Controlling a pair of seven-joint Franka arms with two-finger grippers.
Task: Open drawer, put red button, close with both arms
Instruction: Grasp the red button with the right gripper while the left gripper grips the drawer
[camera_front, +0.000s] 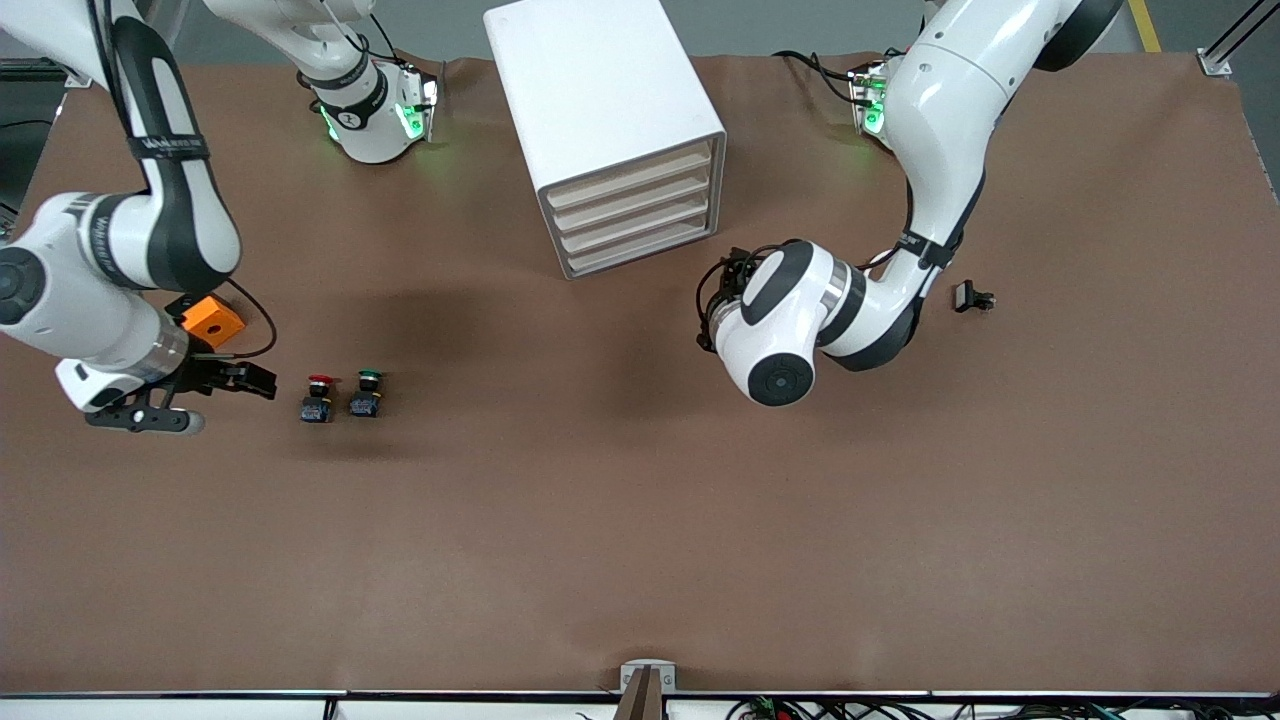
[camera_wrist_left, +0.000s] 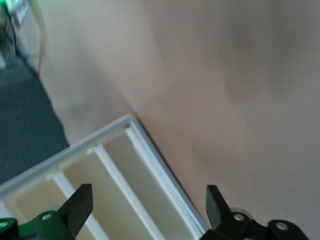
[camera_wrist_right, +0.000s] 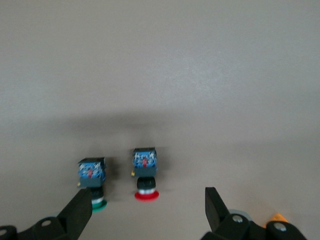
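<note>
I am taking the cabinet (camera_front: 610, 130) as my landmark: it is standing on the brown table (camera_front: 640, 520), with four cream drawers (camera_front: 632, 214) stacked in its front, all sitting flush and shut.

The red button (camera_front: 318, 398) is resting on the table well away from the cabinet, toward the right arm's end and nearer to the front camera than the cabinet. It is standing just beside the green button (camera_front: 366, 393), the two apart by a small gap, the green one on the cabinet's side of the pair. An orange cube (camera_front: 212, 320) is lying farther toward the right arm's end than the buttons, partly under the right arm.

I am seeing the right gripper (camera_front: 243, 378) hovering well above the table, beside the red button and apart from it, fingers (camera_wrist_right: 80, 212) spread wide with nothing between them.

The left gripper (camera_wrist_left: 149, 207) is hanging beside the cabinet, toward the left arm's end, and its wrist view is showing the drawer fronts close by. Its fingers (camera_wrist_left: 80, 205) are spread and holding nothing.

A small black part (camera_front: 972, 297) is lying on the table, well away from the cabinet toward the left arm's end.
</note>
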